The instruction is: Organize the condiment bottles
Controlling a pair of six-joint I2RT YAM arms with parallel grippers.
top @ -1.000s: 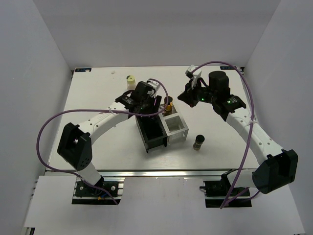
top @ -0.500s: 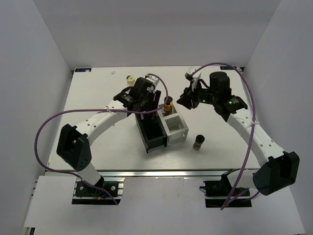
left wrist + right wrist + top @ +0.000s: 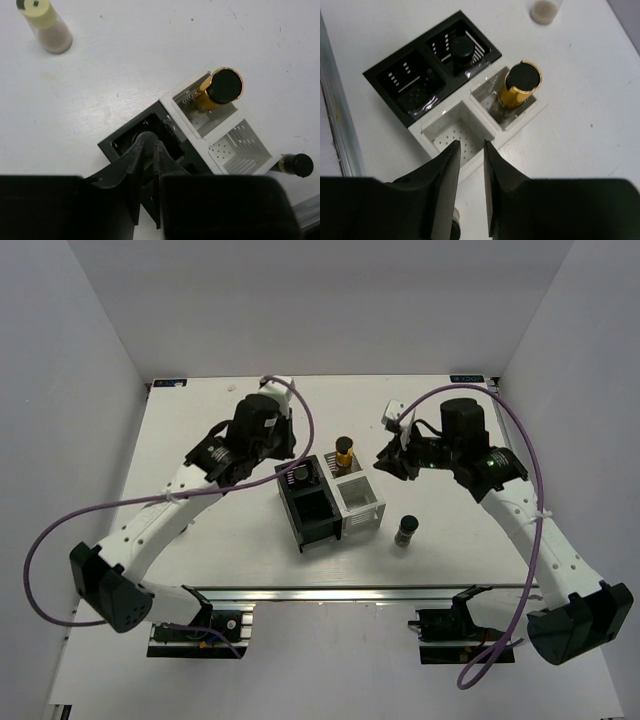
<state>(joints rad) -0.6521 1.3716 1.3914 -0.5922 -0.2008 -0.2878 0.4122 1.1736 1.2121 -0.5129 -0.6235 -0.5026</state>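
An amber bottle [image 3: 344, 452] [image 3: 520, 85] with a black cap stands in the far cell of the white organizer [image 3: 362, 508]. A dark bottle [image 3: 300, 475] [image 3: 461, 48] sits in the far cell of the black organizer [image 3: 312, 525]. Another dark bottle [image 3: 406, 530] [image 3: 297, 165] stands on the table to the right of the boxes. The cream bottle [image 3: 45, 25] [image 3: 545, 10] stands on the table beyond them, hidden under my left arm in the top view. My left gripper [image 3: 283, 452] [image 3: 148, 141] hangs shut and empty above the black organizer. My right gripper [image 3: 386, 460] [image 3: 470, 145] is open and empty just past the white organizer's far right corner.
The near cells of both organizers hold nothing. White walls close in the white table [image 3: 200, 540] on three sides, and a metal rail [image 3: 330, 592] runs along its front edge. Purple cables loop from both arms.
My left arm has drawn back to the left, away from the organizers, and its jaws have closed. My right gripper has slid a little toward the near side. The bottles have not moved.
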